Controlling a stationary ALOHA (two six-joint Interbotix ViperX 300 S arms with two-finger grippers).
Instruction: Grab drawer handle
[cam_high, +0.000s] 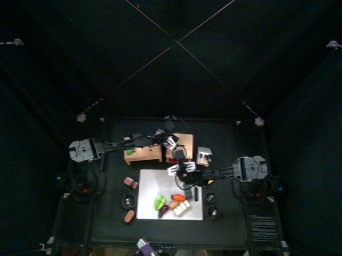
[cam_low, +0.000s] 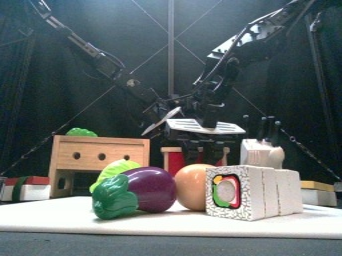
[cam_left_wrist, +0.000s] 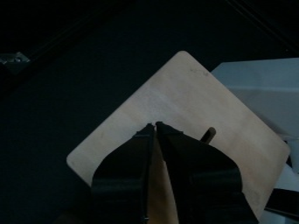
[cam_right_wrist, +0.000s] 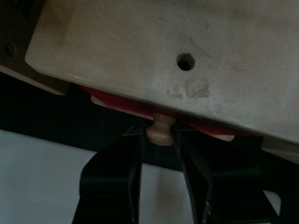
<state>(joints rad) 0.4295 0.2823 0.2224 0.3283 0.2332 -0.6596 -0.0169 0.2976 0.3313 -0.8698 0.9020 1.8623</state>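
Right hand (cam_right_wrist: 160, 150), jaws slightly apart, straddles the small round drawer handle (cam_right_wrist: 160, 131) beneath the tan wooden box (cam_right_wrist: 176, 61). Good practice: centre the knob, close squarely. Left hand (cam_left_wrist: 159, 140) rests on the box's top.

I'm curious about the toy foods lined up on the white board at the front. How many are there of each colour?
Seen from the front, on the white board:
Green: 1, the leafy piece
Purple: 1, the eggplant
Orange: 1, the round piece
White: 1, the sushi roll
Total: 4
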